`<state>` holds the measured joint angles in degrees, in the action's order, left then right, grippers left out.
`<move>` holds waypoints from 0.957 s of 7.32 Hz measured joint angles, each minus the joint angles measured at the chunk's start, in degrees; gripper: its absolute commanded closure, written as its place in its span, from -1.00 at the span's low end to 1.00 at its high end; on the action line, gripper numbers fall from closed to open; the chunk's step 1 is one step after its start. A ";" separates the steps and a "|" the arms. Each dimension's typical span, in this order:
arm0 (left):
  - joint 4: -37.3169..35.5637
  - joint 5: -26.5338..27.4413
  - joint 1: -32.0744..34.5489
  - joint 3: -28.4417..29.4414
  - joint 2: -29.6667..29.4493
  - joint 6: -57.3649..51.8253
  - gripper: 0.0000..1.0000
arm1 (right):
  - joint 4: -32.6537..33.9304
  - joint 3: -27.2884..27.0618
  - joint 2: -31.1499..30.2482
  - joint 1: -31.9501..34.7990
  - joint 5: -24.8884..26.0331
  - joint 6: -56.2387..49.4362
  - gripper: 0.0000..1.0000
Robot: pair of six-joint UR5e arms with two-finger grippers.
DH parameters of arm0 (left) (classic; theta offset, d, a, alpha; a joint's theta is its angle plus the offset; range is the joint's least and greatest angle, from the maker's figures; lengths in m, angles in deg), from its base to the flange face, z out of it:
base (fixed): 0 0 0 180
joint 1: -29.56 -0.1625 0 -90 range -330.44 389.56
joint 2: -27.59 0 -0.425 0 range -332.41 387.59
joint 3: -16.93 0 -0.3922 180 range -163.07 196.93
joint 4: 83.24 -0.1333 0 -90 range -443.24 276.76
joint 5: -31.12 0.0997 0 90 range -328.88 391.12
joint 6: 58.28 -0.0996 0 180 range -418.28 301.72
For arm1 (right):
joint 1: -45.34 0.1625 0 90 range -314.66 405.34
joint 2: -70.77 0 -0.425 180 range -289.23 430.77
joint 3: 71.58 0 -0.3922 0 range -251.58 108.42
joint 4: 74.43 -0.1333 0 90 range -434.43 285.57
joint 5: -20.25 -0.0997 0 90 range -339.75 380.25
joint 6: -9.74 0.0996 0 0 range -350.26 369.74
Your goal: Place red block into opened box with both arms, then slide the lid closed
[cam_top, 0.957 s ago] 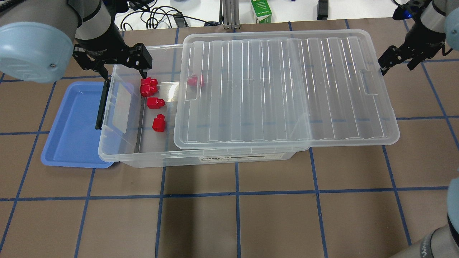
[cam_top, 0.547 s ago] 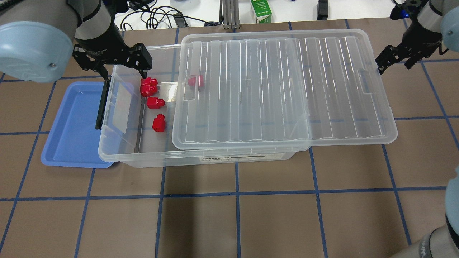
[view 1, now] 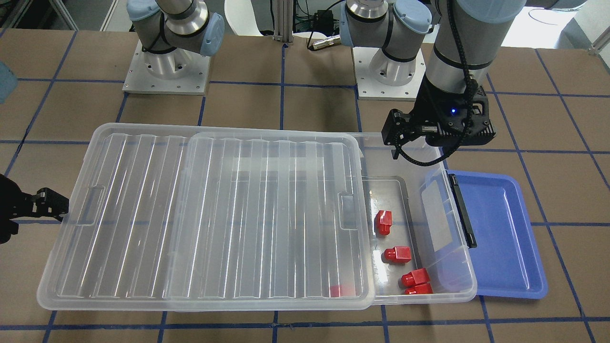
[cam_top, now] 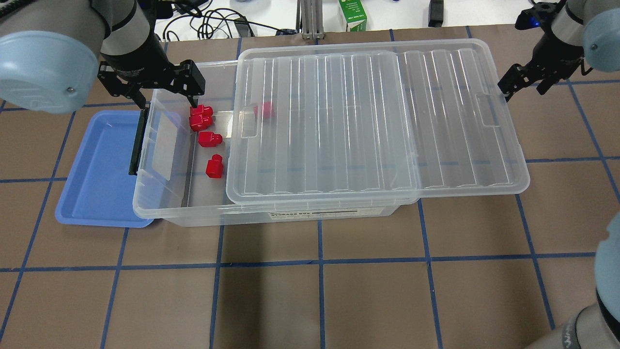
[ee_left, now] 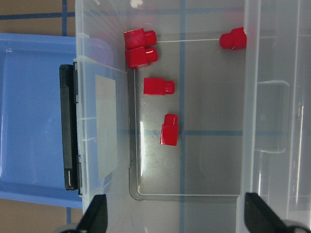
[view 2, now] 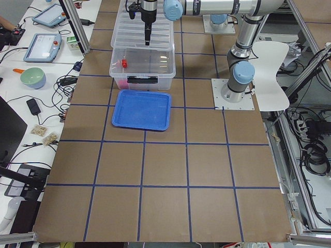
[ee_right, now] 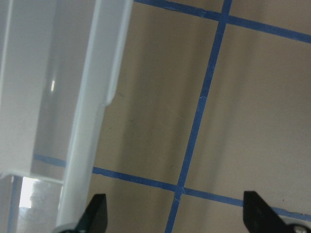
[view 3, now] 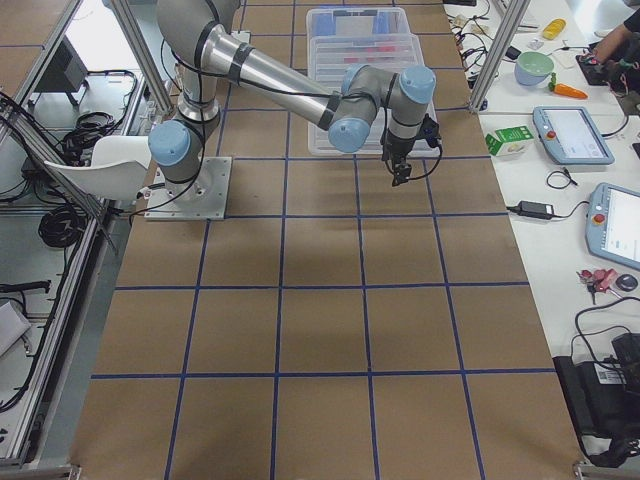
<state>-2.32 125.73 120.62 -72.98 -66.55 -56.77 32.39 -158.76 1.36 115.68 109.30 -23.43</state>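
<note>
Several red blocks (cam_top: 209,139) lie on the floor of the clear box (cam_top: 160,212), in its uncovered left end. One more block (cam_top: 264,109) shows through the ribbed lid (cam_top: 368,121). The lid rests on the box, covers most of it and overhangs its right end. My left gripper (cam_top: 167,94) hangs open over the box's far left corner, holding nothing; in the left wrist view the blocks (ee_left: 159,86) lie below its gripper (ee_left: 177,218). My right gripper (cam_top: 523,86) is open against the lid's right short end; the lid's rim (ee_right: 92,121) runs by one finger.
An empty blue tray (cam_top: 97,165) sits against the box's left end, by its black bar (cam_top: 137,140). A green carton (cam_top: 352,14) and cables (cam_top: 208,22) lie beyond the table's far edge. Brown table with blue grid lines stretches in front.
The lid has slid left across the box, now hiding more of the opening. My right gripper has moved left with its end. The left arm and blocks have stayed still.
</note>
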 measured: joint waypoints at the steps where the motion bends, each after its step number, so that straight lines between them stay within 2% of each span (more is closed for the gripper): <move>1: -0.03 0.03 0.00 -0.05 0.00 0.04 -1.00 | 0.00 0.00 0.03 0.03 -0.01 -0.06 -1.00; 7: -0.15 0.05 0.00 -0.09 0.01 0.07 -1.00 | 0.08 -0.01 0.18 1.84 -0.61 -0.17 -1.00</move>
<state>-2.46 125.78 120.62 -73.07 -66.54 -56.70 32.47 -158.76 1.54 117.52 108.69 -23.59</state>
